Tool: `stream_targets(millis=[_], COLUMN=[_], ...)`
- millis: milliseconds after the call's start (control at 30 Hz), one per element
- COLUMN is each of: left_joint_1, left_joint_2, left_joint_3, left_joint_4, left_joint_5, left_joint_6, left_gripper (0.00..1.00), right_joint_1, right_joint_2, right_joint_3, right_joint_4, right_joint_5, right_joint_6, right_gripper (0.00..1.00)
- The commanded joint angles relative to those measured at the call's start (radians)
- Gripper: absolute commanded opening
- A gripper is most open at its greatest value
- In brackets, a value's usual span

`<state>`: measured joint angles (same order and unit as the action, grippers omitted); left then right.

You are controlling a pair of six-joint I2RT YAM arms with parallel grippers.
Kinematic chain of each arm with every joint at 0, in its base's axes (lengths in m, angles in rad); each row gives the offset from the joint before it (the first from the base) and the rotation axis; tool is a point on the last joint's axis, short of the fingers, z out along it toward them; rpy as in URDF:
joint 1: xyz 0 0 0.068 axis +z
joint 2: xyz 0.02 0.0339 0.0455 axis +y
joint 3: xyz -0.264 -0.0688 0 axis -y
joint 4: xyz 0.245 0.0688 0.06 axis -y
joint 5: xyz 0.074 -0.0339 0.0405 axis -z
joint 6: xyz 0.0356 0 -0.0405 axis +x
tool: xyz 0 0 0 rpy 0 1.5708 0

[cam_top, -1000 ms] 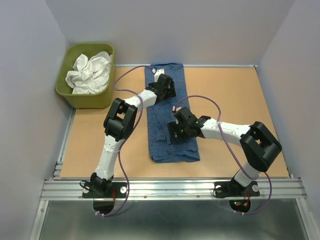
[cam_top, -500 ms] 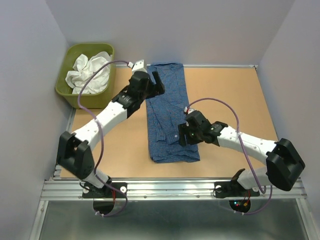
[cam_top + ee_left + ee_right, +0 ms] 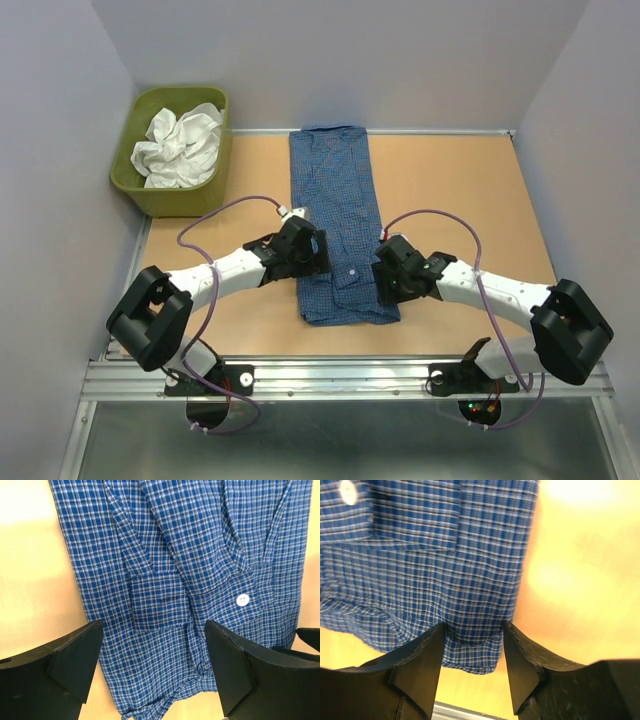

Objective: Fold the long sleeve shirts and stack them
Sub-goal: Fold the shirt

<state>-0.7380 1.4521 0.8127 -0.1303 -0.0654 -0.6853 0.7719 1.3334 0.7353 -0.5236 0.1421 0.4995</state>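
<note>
The shirt (image 3: 335, 195) lies flat on the bench (image 3: 460, 200), right of the tub (image 3: 175, 200), with its long axis running near to far. It is a narrow folded strip in blue fine check. The left jaws are wide open above it. The right jaws are part open, astride its edge.

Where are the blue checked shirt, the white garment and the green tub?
Blue checked shirt (image 3: 335, 190): top view, upper middle panel.
White garment (image 3: 182, 145): top view, centre of the crumple.
Green tub (image 3: 176, 203): top view, its near outer wall.
</note>
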Motion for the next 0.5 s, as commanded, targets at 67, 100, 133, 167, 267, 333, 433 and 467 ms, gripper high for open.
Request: stream_targets(millis=[67,100,133,167,267,333,433,467], left_joint_1=[0.002,0.003,0.002,0.003,0.002,0.002,0.003,0.003], left_joint_2=[0.028,0.036,0.040,0.044,0.054,0.062,0.062,0.057], left_joint_3=[-0.010,-0.010,-0.012,-0.012,-0.012,-0.010,-0.012,-0.009], left_joint_4=[0.075,0.075,0.078,0.078,0.084,0.086,0.075,0.067], left_joint_5=[0.007,0.007,0.007,0.009,0.009,0.010,0.010,0.009], left_joint_6=[-0.031,-0.033,-0.033,-0.033,-0.030,-0.028,-0.025,-0.025], left_gripper=[0.94,0.94,0.94,0.94,0.94,0.94,0.94,0.94], right_joint_1=[-0.008,-0.006,-0.008,-0.008,-0.008,-0.008,-0.008,-0.008], right_joint_2=[0.006,0.004,0.001,-0.003,-0.020,-0.013,-0.007,-0.016], right_joint_3=[0.015,0.013,0.013,0.013,0.019,0.035,0.053,0.058], right_joint_4=[-0.116,-0.118,-0.119,-0.124,-0.135,-0.133,-0.139,-0.139], right_joint_5=[0.132,0.140,0.148,0.165,0.183,0.159,0.110,0.099], right_joint_6=[0.053,0.057,0.062,0.068,0.086,0.074,0.062,0.060], right_gripper=[0.55,0.55,0.55,0.55,0.53,0.51,0.52,0.52])
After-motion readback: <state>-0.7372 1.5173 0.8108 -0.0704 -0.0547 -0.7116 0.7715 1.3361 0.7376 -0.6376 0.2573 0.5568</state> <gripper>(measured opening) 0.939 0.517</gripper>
